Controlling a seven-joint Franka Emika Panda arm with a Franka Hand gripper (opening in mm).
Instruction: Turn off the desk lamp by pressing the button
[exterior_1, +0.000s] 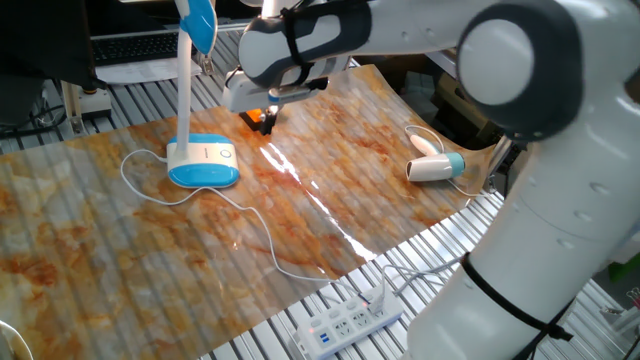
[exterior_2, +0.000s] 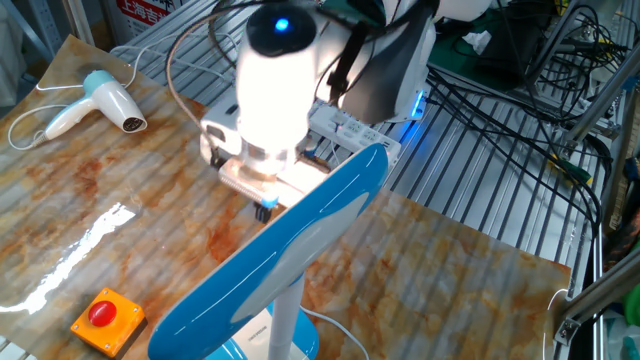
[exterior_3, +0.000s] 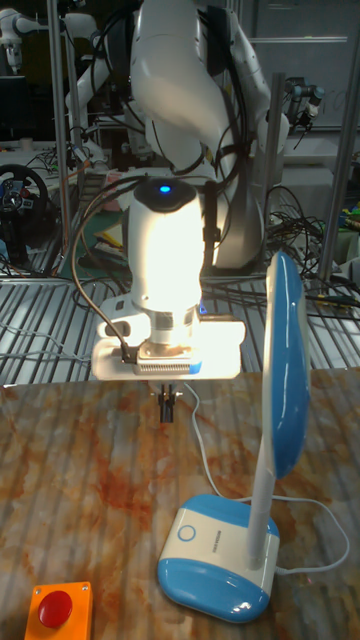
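The desk lamp stands at the left of the mat: oval blue-rimmed base (exterior_1: 203, 163), white stem and blue head (exterior_1: 198, 20). Its round white button (exterior_1: 224, 155) sits on the base's right end and also shows on the base's left end in the tall view (exterior_3: 185, 533). My gripper (exterior_1: 268, 119) hangs in the air to the right of the base, apart from it, in front of the orange box. In the tall view the gripper (exterior_3: 168, 386) is behind and above the base (exterior_3: 215, 565), fingertips together, holding nothing. The lamp head (exterior_2: 290, 250) hides part of the base.
An orange-and-black box with a red button (exterior_2: 107, 320) lies behind the gripper on the mat. A white-and-teal hairdryer (exterior_1: 435, 167) rests at the right edge. The lamp's white cord (exterior_1: 250, 225) trails across the mat to a power strip (exterior_1: 350, 320).
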